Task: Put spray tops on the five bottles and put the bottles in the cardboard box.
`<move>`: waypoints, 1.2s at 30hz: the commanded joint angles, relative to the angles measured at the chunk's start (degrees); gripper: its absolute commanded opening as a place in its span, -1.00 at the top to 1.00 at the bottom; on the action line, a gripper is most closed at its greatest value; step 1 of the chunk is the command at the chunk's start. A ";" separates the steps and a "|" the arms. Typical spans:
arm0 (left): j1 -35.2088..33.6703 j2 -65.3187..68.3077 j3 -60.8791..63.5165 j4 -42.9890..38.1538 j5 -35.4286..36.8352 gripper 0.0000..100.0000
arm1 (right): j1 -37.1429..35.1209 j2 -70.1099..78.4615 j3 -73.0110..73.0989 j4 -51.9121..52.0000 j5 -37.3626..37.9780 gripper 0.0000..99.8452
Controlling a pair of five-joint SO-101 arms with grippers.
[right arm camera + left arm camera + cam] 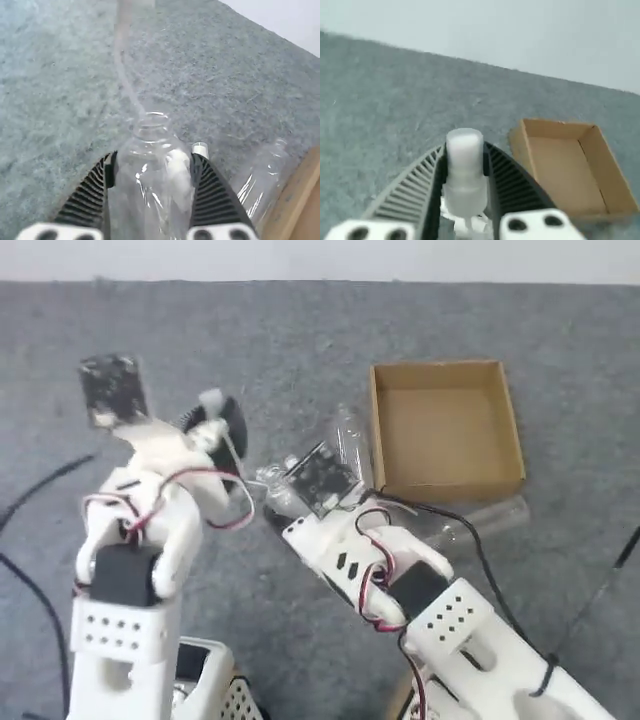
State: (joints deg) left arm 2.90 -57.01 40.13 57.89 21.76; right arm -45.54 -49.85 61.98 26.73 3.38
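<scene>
Grey, carpet-like cloth covers the desk (300, 340), with a pale wall (520, 30) behind it. In the high view the cardboard box (455, 483) sits in the upper right of the frame, open and with nothing inside it, so no bottle is packed yet.

My left hand (464, 172), upper left of centre in the high view, is clamped on a white spray top (464, 145), with the top's head standing up between the two dark fingers. My right hand (154, 159), at the middle of that frame and just left of the box, grips a clear bottle (150, 190) around its shoulder, with the neck open and uncapped. A thin clear tube (122, 65) runs down to the mouth of that bottle. I judge it to be the spray top's dip tube, just at the point of going in.

Another clear bottle (490, 515) lies on the desk below the box's front wall, and one more (347, 435) lies just left of the box. I cannot make out all five, and I see no bottle with a top fitted.

So I reckon I am at the first joining: this top has to be seated on its bottle, then the others fitted, and every bottle must go into the box.
</scene>
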 commanded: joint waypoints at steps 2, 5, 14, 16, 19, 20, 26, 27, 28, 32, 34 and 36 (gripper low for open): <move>4.92 -5.36 3.47 0.97 -4.31 0.98 | 2.07 -5.85 0.35 -1.89 0.00 0.99; 5.27 -5.19 5.76 -0.97 -4.31 0.98 | 2.07 -9.36 3.25 -1.45 4.04 0.99; 10.55 -5.63 10.59 -3.60 -4.22 0.98 | 2.15 -21.85 12.13 -8.04 7.03 0.99; 11.87 -5.63 10.86 -4.31 -4.04 0.98 | 2.15 -22.20 14.24 -11.82 3.25 0.99; 13.27 -5.63 12.09 -5.36 -4.04 0.97 | 2.24 -21.23 16.09 -15.60 0.09 0.99; 13.63 -5.63 12.53 -6.07 -4.04 0.97 | 2.24 -20.70 16.26 -16.48 -0.35 0.99; 12.13 -5.80 12.62 -6.59 -4.31 0.83 | 2.42 -19.56 16.44 -17.01 -0.53 0.99; 11.16 -5.80 12.62 -6.59 -4.31 0.76 | 2.42 -19.65 16.44 -16.75 -0.53 0.99; 10.20 -5.80 12.62 -6.51 -4.31 0.70 | 2.51 -19.65 16.53 -16.57 -0.53 0.99; 7.47 -5.80 10.15 -3.43 -4.13 0.61 | 2.51 -19.30 17.23 -17.01 -0.53 0.99; 7.47 -5.80 7.96 -1.32 -4.22 0.61 | 2.51 -19.30 18.29 -17.98 -0.53 0.99; 7.47 -5.80 6.37 -0.44 -4.31 0.61 | 2.51 -19.30 19.16 -19.65 -0.44 0.99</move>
State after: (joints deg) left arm 10.81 -61.67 51.74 55.16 17.89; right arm -44.13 -68.57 80.88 10.90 3.47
